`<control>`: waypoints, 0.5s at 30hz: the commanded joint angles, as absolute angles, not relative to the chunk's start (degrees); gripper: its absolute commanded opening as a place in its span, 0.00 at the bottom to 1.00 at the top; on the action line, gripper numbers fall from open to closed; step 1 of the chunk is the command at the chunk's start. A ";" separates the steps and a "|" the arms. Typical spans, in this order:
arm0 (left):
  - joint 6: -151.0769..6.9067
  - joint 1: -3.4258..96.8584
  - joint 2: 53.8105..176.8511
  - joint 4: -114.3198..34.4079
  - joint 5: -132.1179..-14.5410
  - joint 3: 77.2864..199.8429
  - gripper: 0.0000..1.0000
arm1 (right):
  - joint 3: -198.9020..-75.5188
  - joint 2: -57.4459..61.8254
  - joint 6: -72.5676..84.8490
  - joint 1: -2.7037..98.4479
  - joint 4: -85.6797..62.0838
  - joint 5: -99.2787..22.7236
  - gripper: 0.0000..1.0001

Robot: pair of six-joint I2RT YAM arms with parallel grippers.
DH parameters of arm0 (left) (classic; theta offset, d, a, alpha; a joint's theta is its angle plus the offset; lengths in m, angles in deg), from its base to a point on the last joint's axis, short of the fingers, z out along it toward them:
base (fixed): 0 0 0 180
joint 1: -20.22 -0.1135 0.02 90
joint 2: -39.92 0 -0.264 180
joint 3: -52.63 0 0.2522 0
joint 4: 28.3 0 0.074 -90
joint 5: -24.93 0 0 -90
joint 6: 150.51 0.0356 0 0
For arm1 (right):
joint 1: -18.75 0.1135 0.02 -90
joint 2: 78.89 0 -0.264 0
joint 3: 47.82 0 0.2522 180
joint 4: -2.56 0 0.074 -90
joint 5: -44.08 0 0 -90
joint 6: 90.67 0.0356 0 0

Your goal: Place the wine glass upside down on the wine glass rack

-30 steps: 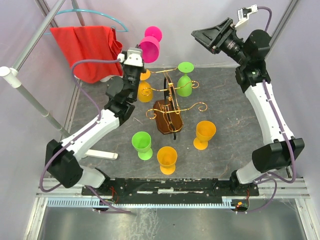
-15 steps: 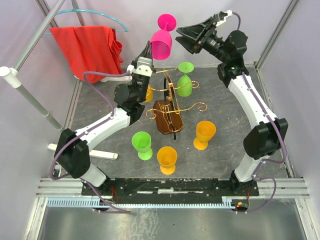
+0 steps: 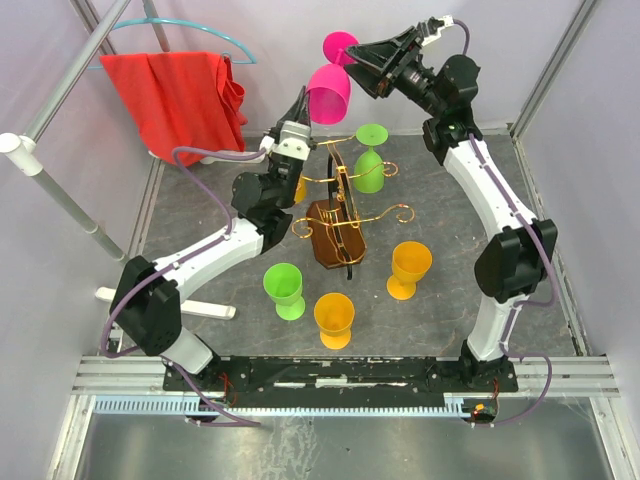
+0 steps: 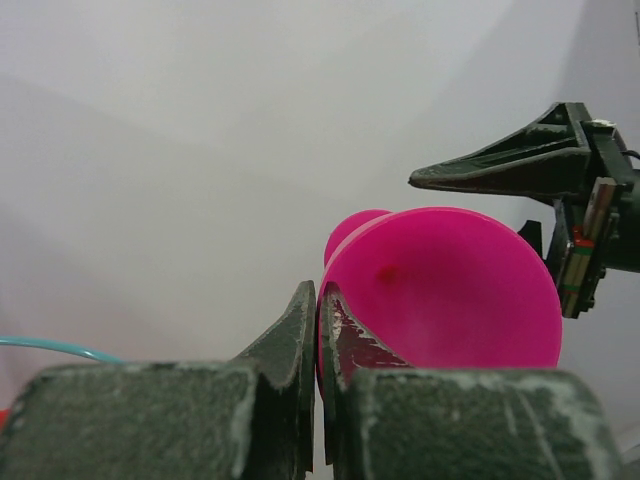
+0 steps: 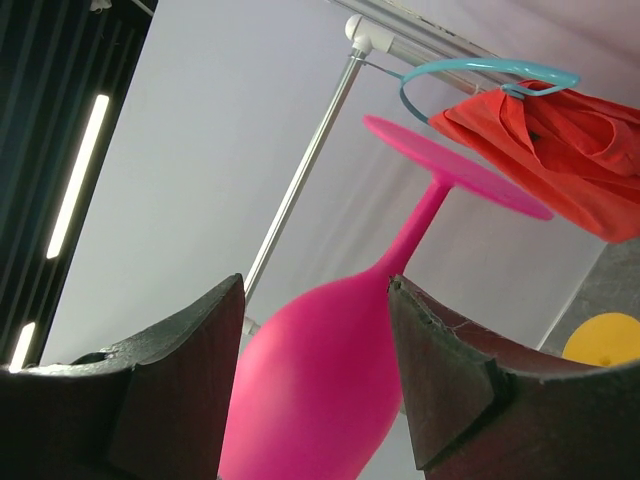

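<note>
Wine glass (image 3: 329, 95): pink, probably light rigid plastic, smooth-walled and liable to slip. It hung inverted, foot uppermost, in the air above the wine glass rack (image 3: 336, 236). Best taken at stem or bowl. Left claw (image 4: 318, 300) was pinched shut on its rim. Right claw (image 5: 315, 290) stood wide, straddling the bowl; contact could not be told.

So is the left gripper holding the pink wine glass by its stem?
No, the left wrist view shows the left gripper shut on the bowl rim of the pink wine glass, not its stem.
</note>
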State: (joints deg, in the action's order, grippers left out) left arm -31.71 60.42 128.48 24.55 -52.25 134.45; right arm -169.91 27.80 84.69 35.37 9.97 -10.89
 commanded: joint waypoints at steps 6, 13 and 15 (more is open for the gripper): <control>-30.84 61.48 126.74 29.07 -53.89 134.54 0.03 | -175.23 31.10 86.06 36.42 12.04 -10.68 0.66; -31.11 61.79 128.02 29.46 -54.71 135.54 0.03 | -176.01 32.47 87.50 37.34 13.18 -10.10 0.55; -31.48 61.88 128.44 29.66 -54.70 135.65 0.03 | -176.27 32.76 88.21 37.54 13.93 -9.86 0.50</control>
